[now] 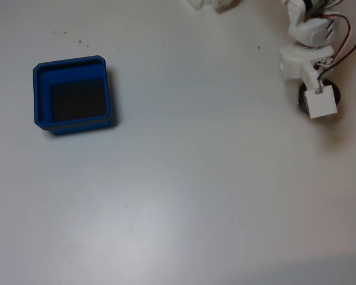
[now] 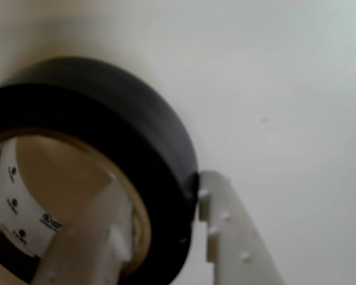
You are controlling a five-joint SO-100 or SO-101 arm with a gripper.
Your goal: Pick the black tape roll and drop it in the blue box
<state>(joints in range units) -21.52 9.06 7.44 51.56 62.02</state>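
The black tape roll point(image 1: 301, 98) is held just above the white table at the right edge of the fixed view, mostly covered by the arm. My gripper point(image 1: 318, 95) hangs straight over it. In the wrist view the roll point(image 2: 136, 124) looms large, showing its pale printed inner core. One finger point(image 2: 107, 231) reaches inside the ring, and the other finger point(image 2: 225, 225) presses against the outer black wall. My gripper point(image 2: 163, 185) is shut on that wall of the roll. The blue box point(image 1: 40, 89) sits far off at the left with a bare dark floor.
The white table point(image 1: 196, 178) stretches wide between roll and box. White arm parts with red and black wires point(image 1: 344, 35) stand at the top right. Some white items point(image 1: 216, 5) lie at the top edge.
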